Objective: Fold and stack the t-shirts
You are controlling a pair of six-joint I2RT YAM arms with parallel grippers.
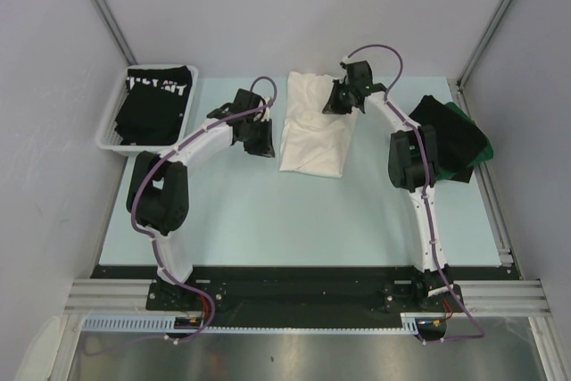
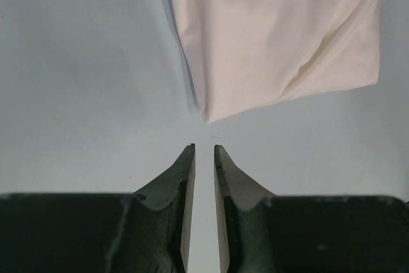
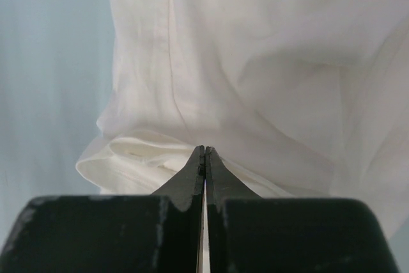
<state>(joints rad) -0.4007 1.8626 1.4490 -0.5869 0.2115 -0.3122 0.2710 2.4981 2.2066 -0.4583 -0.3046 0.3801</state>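
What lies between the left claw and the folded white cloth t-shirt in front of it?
Nothing: the left wrist view shows only bare pale-blue table between the left claw and the white cloth t-shirt.

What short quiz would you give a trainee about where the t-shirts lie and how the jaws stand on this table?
1. True or false: the white t-shirt lies inside the basket.
2. Where is the dark green t-shirt? A: in the basket. B: beneath a black t-shirt on the table's right side. C: under the white t-shirt.
3. Which has its jaws fully shut, the left arm or the right arm?

Key: 1 false, it lies on the table; 2 B; 3 the right arm, with its tips at the white t-shirt's folded edge.
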